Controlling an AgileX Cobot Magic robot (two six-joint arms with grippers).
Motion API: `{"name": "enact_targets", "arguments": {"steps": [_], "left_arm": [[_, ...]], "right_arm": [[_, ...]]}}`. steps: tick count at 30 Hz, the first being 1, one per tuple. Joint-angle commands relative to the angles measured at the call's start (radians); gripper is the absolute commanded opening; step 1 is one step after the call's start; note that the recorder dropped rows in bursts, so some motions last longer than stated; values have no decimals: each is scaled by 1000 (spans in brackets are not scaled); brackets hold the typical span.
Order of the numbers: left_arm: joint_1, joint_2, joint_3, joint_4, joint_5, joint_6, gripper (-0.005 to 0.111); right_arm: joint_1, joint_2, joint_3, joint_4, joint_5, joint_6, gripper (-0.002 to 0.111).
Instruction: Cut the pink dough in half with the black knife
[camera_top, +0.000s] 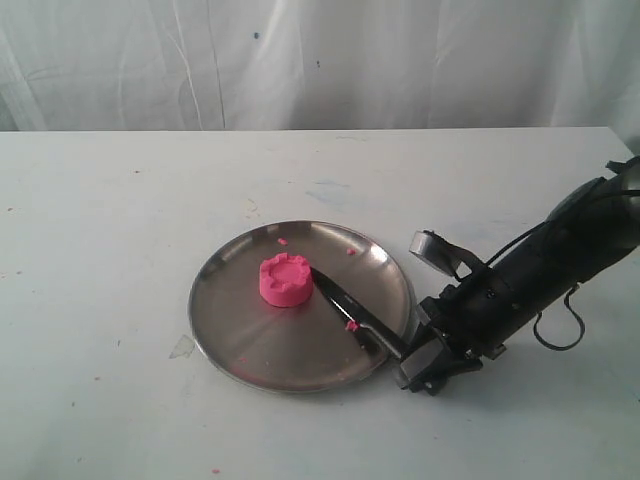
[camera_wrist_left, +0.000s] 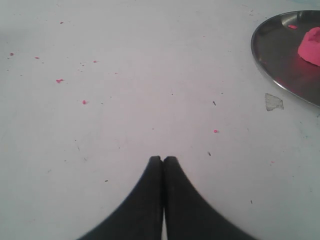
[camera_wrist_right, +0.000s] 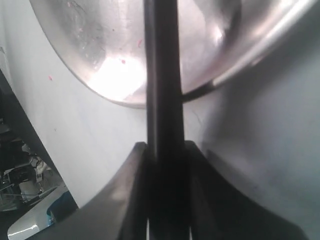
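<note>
The black knife (camera_wrist_right: 162, 75), slim with a narrow pointed blade, has its straight handle pinched from both sides by the right fingers (camera_wrist_right: 137, 165), just outside the 4 o'clock rim of the round steel plate (camera_top: 270, 345). The blade lies low across the plate, its tip just beside the 3 o'clock side of the pink dough (camera_top: 285, 280), a whole notched-rim puck sitting toward 10 o'clock from the plate's centre. A small pink crumb (camera_top: 352, 325) sits on the blade. The left fingers (camera_wrist_left: 152, 185) are pressed together over the white desk (camera_top: 100, 250), apart from the plate.
</note>
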Motion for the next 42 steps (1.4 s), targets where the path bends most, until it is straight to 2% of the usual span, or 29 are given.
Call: {"name": "enact_targets", "arguments": {"steps": [1, 7, 15, 17, 22, 26, 27, 30, 33, 35, 37, 42], "left_arm": [[-8, -4, 4, -4, 5, 0, 0], [-8, -4, 4, -4, 5, 0, 0], [-8, -4, 4, -4, 5, 1, 0], [-8, -4, 4, 1, 5, 58, 0], [-8, -4, 4, 1, 5, 98, 0], [-8, -4, 4, 3, -14, 120, 0], [-8, -4, 4, -3, -56, 131, 0], [-10, -4, 4, -373, -236, -4, 0], [-10, -4, 4, -409, -467, -8, 0], [-10, -4, 4, -416, -674, -11, 0], [-10, -4, 4, -462, -850, -122, 0], [-10, -4, 4, -476, -1051, -273, 0]], "right_arm": [[2, -12, -24, -10, 44, 25, 0], [2, -95, -39, -39, 58, 84, 0], [2, -282, -40, -53, -32, 139, 0], [2, -334, -40, -55, -30, 177, 0], [59, -520, -40, -89, -32, 172, 0], [138, -708, -40, -200, -170, 237, 0], [159, -754, -38, -259, -224, 272, 0], [207, -915, 30, -529, -473, 455, 0], [207, -946, 104, -574, -507, 520, 0], [207, -934, 153, -477, -519, 520, 0], [207, -910, 170, -411, -508, 513, 0], [207, -900, 170, -402, -495, 496, 0]]}}
